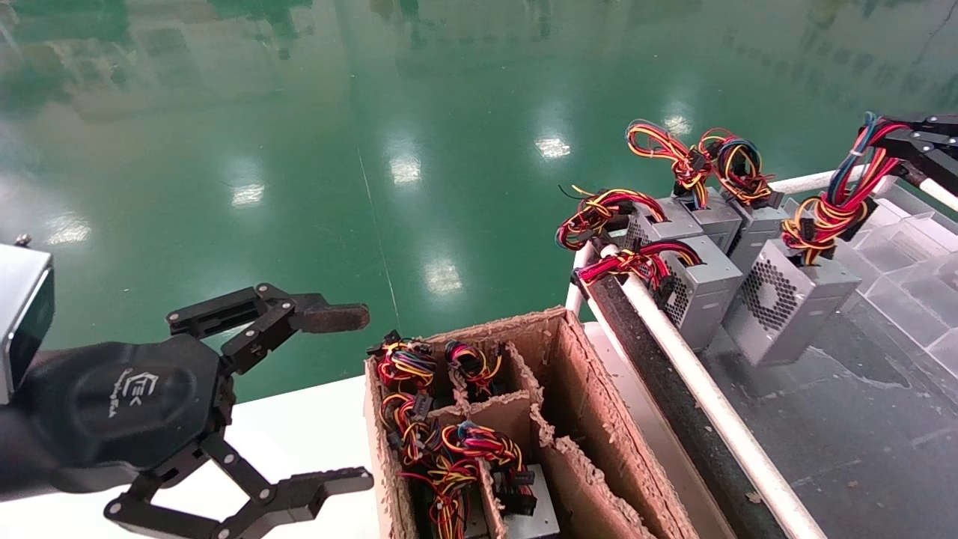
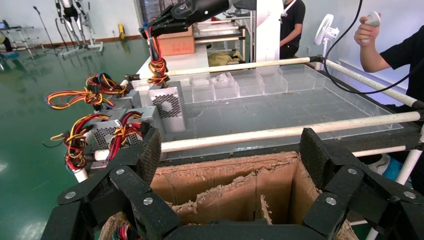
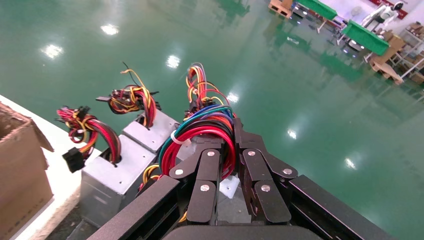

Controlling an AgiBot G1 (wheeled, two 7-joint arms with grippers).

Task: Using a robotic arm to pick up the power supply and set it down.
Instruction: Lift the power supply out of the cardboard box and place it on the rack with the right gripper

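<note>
A silver-grey metal power supply (image 1: 786, 307), box-shaped with a perforated honeycomb vent on one face, is seen hanging tilted just above a dark, scuffed surface (image 1: 861, 434) at the right. A long bundle of wires (image 1: 842, 198) in red, blue, yellow and orange rises from its top. The upper end of that bundle is gripped by the right pincer (image 1: 902, 138), black with jointed linkage fingers, which is clenched around the wires at the upper right edge of the head view. In the right wrist view the two fingers (image 3: 207, 187) are pressed close together with the looped red and blue wires squeezed between them.

Just beside the power supply, several similar grey units (image 1: 696, 281) with red and yellow wire loops are clustered against a white round rail (image 1: 703, 393). Clear plastic trays (image 1: 909, 254) lie behind the box.

The left pincer (image 1: 352, 397) is held spread wide and empty at the lower left, above a white surface (image 1: 299, 434); one fingertip pad looks brownish and worn. Next to it stands a ragged cardboard box (image 1: 591, 404) with torn dividers, some compartments filled with more coloured wire bundles.
</note>
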